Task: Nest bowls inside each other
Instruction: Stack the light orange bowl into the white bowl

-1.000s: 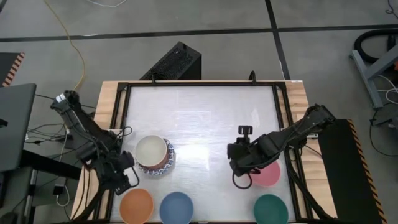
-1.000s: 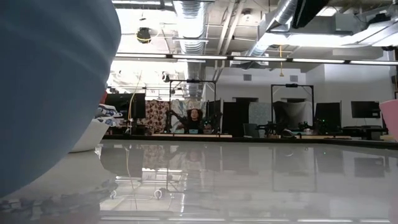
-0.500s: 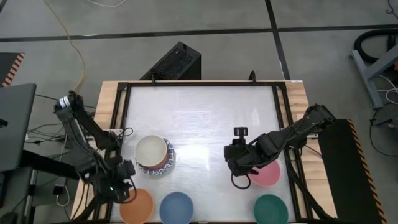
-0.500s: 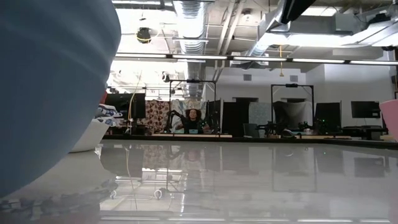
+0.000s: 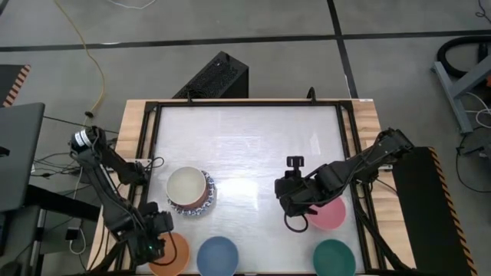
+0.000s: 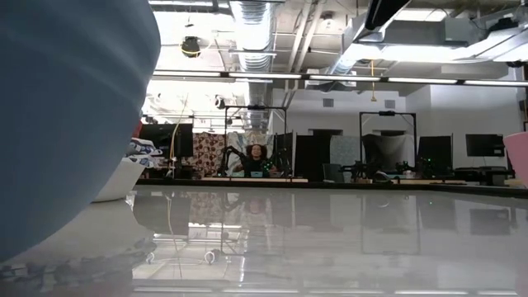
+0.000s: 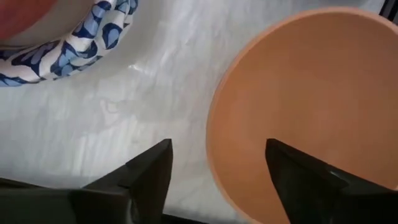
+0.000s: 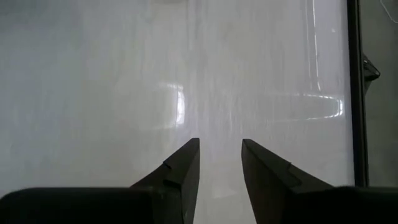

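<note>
A glossy white table top (image 5: 253, 146) is seen in the middle of the high view, framed by black rails and pale wooden edges, with grey floor tiles around it and a black box (image 5: 215, 77) above its upper edge. In the low view the surface mirrors a workshop with ceiling ducts, strip lights, monitors and a seated person (image 6: 258, 157) far behind. No writing can be read anywhere.

A stack of bowls (image 5: 190, 192), beige inside over a blue-patterned rim, is placed at lower left of centre. Along the bottom edge an orange bowl (image 5: 170, 253), a blue bowl (image 5: 217, 255) and a dark green bowl (image 5: 334, 257) are lined up; a pink bowl (image 5: 330, 212) lies at lower right.

The left gripper (image 7: 217, 165) is held at the lower left with its fingers spread wide, straddling the orange bowl's rim, nothing being clamped. The right gripper (image 8: 220, 163) is placed just left of the pink bowl, its fingers parted by a narrow gap over bare table, with nothing between them.
</note>
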`<action>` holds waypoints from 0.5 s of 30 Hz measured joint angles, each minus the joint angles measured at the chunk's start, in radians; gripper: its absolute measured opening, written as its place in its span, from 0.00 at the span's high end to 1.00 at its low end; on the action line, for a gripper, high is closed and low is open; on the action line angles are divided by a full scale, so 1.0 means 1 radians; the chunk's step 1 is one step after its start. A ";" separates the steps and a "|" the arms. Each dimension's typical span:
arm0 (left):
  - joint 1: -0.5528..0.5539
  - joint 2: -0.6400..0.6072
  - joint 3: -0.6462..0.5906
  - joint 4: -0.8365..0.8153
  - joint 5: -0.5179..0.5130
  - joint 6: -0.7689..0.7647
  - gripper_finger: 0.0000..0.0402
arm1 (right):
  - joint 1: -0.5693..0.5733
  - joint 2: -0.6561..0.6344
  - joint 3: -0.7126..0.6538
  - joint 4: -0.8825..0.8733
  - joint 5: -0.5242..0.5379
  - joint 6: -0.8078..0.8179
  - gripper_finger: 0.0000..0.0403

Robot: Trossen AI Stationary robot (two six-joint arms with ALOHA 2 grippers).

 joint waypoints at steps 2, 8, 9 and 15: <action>0.010 0.000 0.000 -0.006 0.000 0.001 0.35 | 0.000 0.000 0.000 0.001 0.000 -0.001 0.65; 0.016 0.000 0.000 -0.046 0.007 0.008 0.34 | -0.005 0.000 0.000 0.001 0.000 -0.002 0.65; 0.016 0.000 0.000 -0.064 0.008 0.009 0.34 | -0.005 0.000 0.000 0.001 0.000 -0.002 0.65; 0.017 0.000 -0.041 -0.039 0.048 0.019 0.34 | -0.005 0.006 0.000 0.003 0.000 -0.002 0.65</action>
